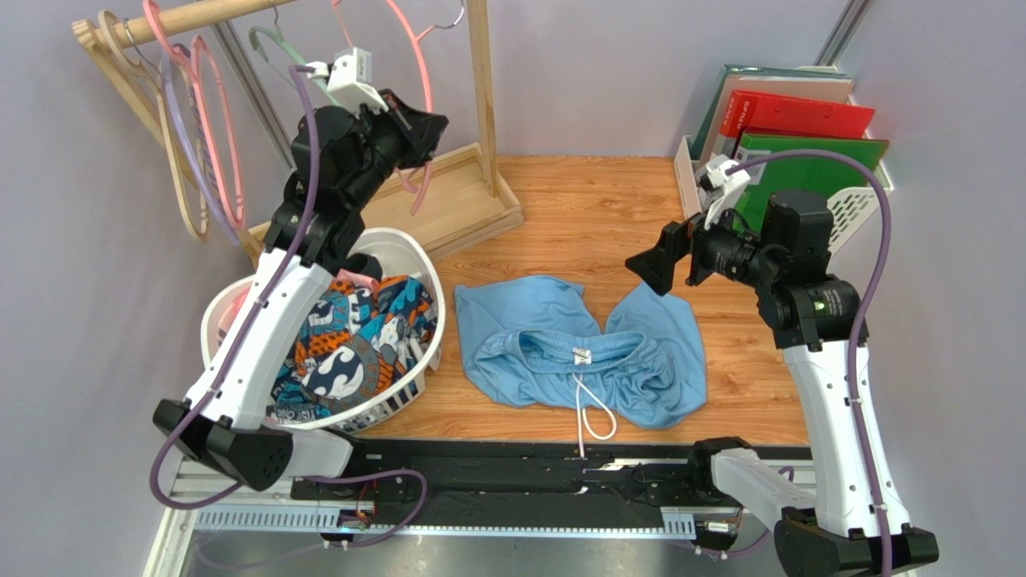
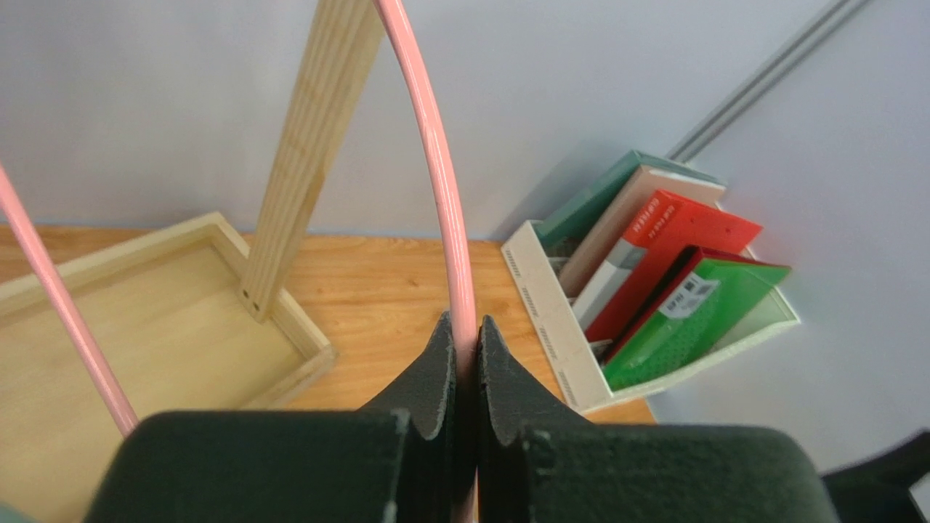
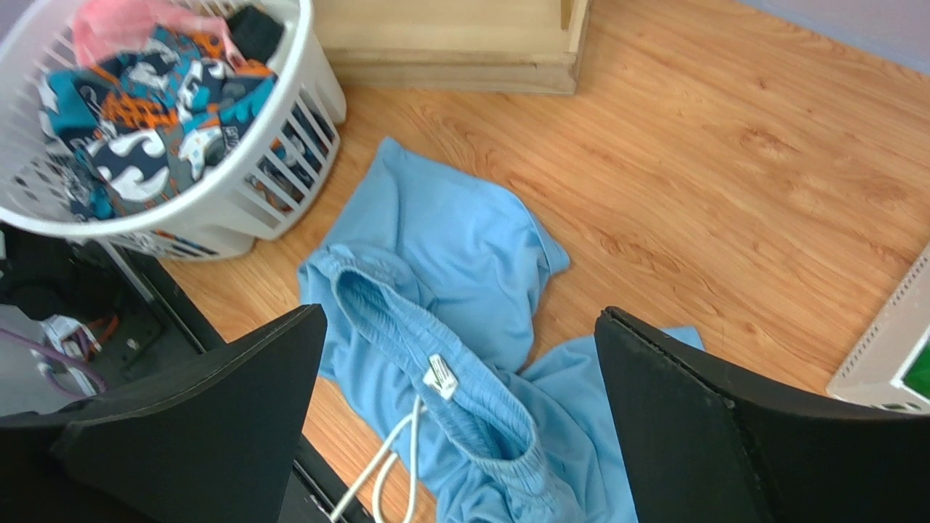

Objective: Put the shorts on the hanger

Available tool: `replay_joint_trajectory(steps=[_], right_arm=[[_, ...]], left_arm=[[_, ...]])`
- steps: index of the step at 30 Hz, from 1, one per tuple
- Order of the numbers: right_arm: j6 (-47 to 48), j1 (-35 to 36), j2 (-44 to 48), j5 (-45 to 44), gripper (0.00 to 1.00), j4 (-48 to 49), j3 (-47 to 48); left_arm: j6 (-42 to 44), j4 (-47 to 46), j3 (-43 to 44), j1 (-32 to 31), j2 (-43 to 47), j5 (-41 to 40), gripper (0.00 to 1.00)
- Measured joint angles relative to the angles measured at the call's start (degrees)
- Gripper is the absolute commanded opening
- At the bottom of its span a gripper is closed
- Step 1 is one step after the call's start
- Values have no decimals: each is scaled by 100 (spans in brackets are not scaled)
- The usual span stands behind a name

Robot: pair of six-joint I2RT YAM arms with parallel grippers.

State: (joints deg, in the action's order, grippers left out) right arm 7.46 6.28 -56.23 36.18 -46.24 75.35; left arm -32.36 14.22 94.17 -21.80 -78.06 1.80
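The light blue shorts (image 1: 578, 349) lie flat on the wooden table, waistband towards the near edge, white drawstring trailing off the front. They also show in the right wrist view (image 3: 458, 251) with the small white label. The salmon-pink hanger (image 1: 424, 84) is held with its silver hook off the rack's rail. My left gripper (image 1: 416, 126) is raised beside the rack post and shut on the hanger's thin pink rod (image 2: 437, 163), seen between its jaws (image 2: 466, 338). My right gripper (image 1: 650, 259) is open and empty, held above the shorts' right leg (image 3: 458, 316).
A white laundry basket (image 1: 385, 241) with patterned cloth and a pink garment stands left of the shorts. The wooden rack's tray base (image 1: 464, 198) and post (image 1: 482, 96) are at the back. Other hangers (image 1: 181, 120) hang at far left. A file holder (image 1: 795, 132) stands back right.
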Motion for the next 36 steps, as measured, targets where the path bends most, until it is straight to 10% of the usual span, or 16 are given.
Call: replay_joint_trajectory(steps=[21,36], right_arm=[[-4789,273,-907,271,100,3727,-387],[-6083,1585,-1532,-673,91,5248,-702]], left_arm=[[385,-365,-1956,-1744,800,74,0],[1060,-745,-1985,-2835,415,-1078,0]])
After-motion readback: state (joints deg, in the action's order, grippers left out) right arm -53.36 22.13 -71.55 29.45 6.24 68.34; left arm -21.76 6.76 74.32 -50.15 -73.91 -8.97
